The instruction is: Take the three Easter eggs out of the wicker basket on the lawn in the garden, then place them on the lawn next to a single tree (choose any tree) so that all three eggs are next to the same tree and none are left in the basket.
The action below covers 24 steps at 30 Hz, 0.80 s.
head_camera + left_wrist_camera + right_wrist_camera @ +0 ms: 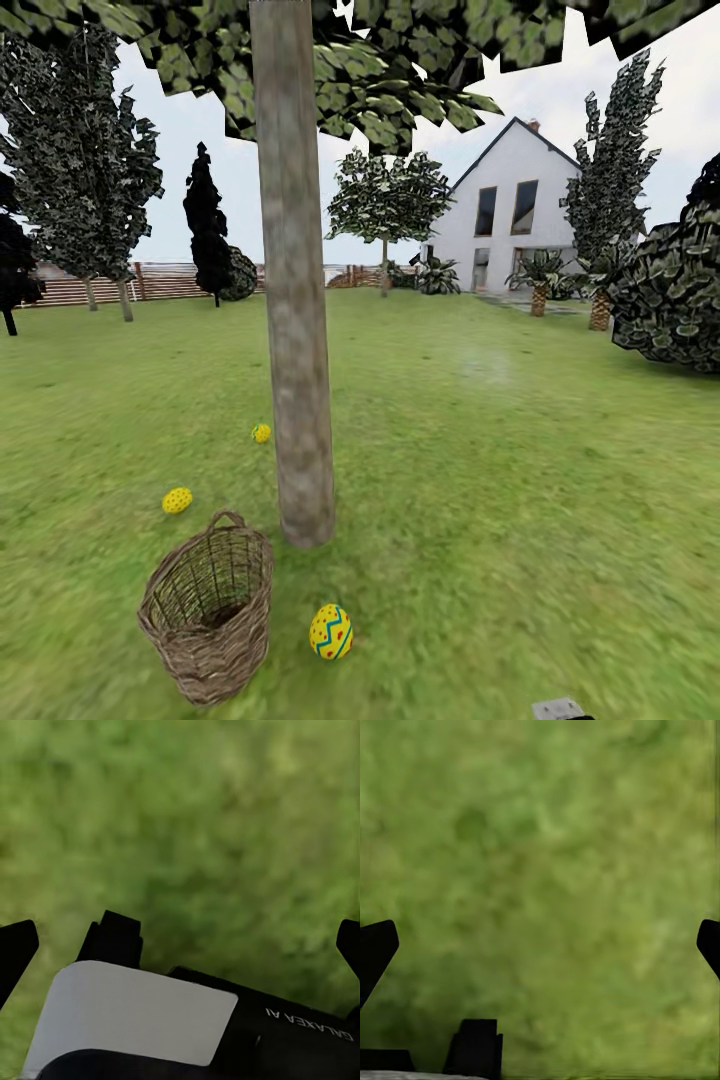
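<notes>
- My left claw [180, 945] and right claw [540, 945] hang wide apart, holding nothing, over blurry green lawn [555, 855].
- Ahead of both claws: small brown woven-twig basket [208, 622], apparently empty, upright beside the grey-brown mottled tree trunk [295, 300].
- Three yellow painted eggs lie on the grass around that trunk: striped [331, 632], dotted [177, 500], farthest [261, 433].
- Judgement: placing looks still to do; no egg is in the basket yet.
</notes>
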{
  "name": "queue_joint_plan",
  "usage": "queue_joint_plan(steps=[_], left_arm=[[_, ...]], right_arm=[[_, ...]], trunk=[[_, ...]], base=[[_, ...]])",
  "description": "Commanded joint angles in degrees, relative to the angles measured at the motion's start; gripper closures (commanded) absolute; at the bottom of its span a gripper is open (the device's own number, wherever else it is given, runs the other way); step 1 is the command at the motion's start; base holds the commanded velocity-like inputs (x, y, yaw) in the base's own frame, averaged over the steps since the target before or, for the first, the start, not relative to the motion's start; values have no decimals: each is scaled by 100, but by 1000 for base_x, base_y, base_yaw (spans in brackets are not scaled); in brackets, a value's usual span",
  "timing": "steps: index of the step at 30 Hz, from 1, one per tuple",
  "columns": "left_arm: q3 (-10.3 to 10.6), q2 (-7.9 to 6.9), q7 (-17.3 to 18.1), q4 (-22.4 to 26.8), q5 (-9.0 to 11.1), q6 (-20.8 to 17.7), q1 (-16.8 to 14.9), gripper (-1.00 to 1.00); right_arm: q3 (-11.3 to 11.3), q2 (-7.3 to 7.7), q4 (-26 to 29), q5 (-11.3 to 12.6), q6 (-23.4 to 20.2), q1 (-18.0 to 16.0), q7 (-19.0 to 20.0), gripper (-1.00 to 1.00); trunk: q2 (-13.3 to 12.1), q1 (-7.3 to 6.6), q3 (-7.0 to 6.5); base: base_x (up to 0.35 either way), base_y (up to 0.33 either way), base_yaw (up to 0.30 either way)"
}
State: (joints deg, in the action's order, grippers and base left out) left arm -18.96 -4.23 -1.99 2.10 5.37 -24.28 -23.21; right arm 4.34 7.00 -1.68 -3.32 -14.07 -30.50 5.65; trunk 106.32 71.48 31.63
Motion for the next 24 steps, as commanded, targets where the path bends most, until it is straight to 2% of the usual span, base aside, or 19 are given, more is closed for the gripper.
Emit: queue_joint_plan(steps=[1, 7, 11, 14, 19, 24], left_arm=[[-6, -4, -14, -141, 56, -7, -2, -100], [-3, -32, 187, -502, 50, 288, 88, -100], [-5, -41, 205, -529, 52, 328, 292, -100], [-10, -51, 207, -534, 57, 351, 475, -100], [-8, -72, 215, -542, 53, 734, 640, -100], [-4, -72, 224, -543, 52, 848, 808, -100]], right_arm=[[42, -12, -67, -36, 17, -5, 20, -100], [41, -160, -349, -29, 234, 49, -43, -100], [40, -202, -373, -22, 364, 363, -46, -100], [40, -270, -376, -20, 679, 675, -46, -100], [40, -285, -377, -18, 784, 793, -46, -100], [40, -287, -377, -17, 820, 987, -46, -100]], trunk=[[-38, -23, -12], [-279, -155, -120], [-439, -243, -192], [-560, -309, -246], [-760, -419, -336], [-961, -528, -425]], base=[[0, 0, 0], [0, 0, 0], [0, 0, 0], [0, 0, 0], [0, 0, 0], [0, 0, 0]])
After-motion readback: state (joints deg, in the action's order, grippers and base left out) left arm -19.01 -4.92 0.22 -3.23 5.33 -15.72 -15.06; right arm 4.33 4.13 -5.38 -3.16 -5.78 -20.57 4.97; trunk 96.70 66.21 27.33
